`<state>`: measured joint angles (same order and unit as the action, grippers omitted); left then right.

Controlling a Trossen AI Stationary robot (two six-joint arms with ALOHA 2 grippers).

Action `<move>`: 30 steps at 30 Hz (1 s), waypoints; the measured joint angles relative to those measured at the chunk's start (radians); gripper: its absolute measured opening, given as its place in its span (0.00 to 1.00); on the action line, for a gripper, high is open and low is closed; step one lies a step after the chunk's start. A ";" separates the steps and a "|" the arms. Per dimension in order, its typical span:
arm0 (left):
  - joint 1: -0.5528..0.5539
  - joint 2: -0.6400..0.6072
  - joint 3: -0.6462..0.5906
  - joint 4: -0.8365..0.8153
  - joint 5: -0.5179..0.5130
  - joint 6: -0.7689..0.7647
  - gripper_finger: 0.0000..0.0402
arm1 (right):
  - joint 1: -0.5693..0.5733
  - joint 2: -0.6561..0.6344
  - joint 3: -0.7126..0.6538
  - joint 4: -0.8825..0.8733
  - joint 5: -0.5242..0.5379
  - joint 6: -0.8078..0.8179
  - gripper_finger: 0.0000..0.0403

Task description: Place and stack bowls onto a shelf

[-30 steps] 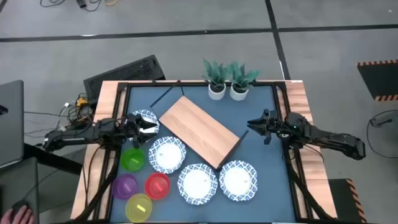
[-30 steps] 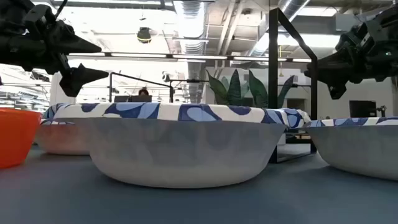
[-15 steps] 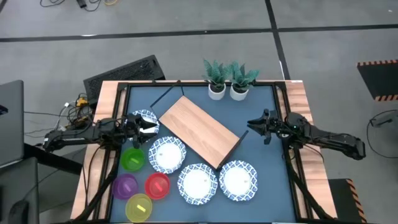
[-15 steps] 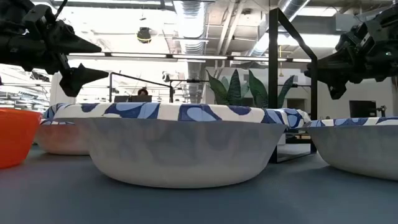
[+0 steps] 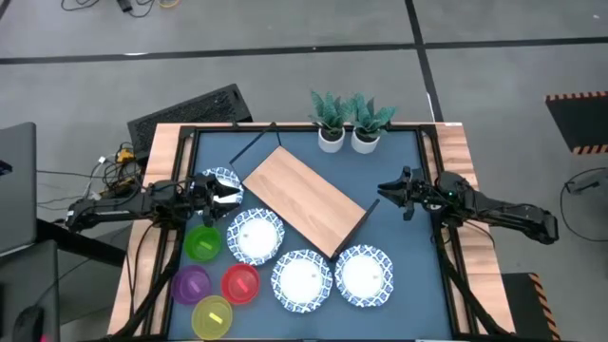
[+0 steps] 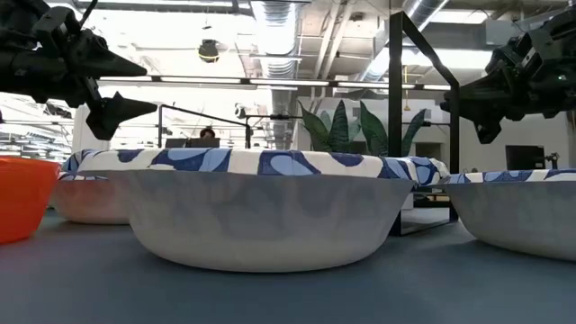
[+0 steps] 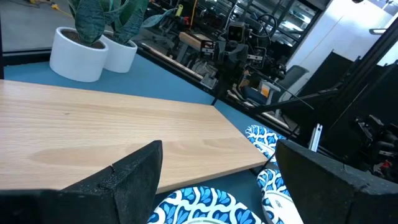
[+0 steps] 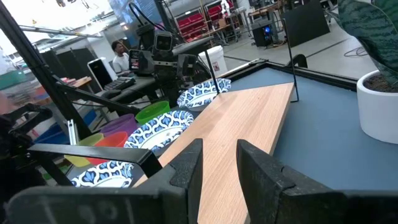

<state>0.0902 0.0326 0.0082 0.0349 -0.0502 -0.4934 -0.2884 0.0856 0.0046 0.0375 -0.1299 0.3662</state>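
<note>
The shelf [image 5: 304, 199] is a light-wood board lying slantwise on the middle of the table, with thin black wire frames at its ends. Four white bowls with blue rims rest on the table: one [image 5: 220, 180] by the left edge and three [image 5: 256, 236] [image 5: 302, 278] [image 5: 366, 275] along the near side. The green [image 5: 202, 244], purple [image 5: 191, 283], red [image 5: 239, 283] and yellow [image 5: 212, 316] bowls stand at the near left. My left gripper [image 5: 228, 195] hangs open above the leftmost white bowl, facing the shelf [image 7: 93, 130]. My right gripper [image 5: 385, 190] hovers narrowly open off the shelf's right end [image 8: 249, 124].
Two small white plant pots [image 5: 331, 138] [image 5: 366, 140] stand at the far edge of the table. A raised black rail and wooden border [image 5: 432, 142] frame the blue tabletop. In the low view the nearest white bowl [image 6: 261, 211] fills the foreground. A person sits far behind the table [image 6: 208, 135].
</note>
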 joint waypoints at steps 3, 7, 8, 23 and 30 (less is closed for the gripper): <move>0.000 0.000 0.000 0.000 0.000 0.000 0.75 | 0.000 0.000 0.000 0.000 0.000 0.000 0.30; 0.000 0.000 0.000 0.000 0.000 0.000 0.75 | 0.000 0.000 0.000 0.000 0.000 0.000 0.30; 0.000 0.000 0.000 0.000 0.000 0.000 0.75 | 0.000 0.000 0.000 0.000 0.000 0.000 0.31; 0.000 0.000 0.000 0.006 -0.040 -0.037 0.75 | 0.000 0.000 0.000 0.000 0.000 0.000 0.30; 0.000 0.000 0.000 0.021 -0.058 -0.103 0.75 | 0.000 0.000 0.000 0.000 0.000 0.000 0.30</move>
<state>0.0902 0.0329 0.0081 0.0555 -0.1081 -0.5961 -0.2885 0.0856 0.0044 0.0376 -0.1299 0.3661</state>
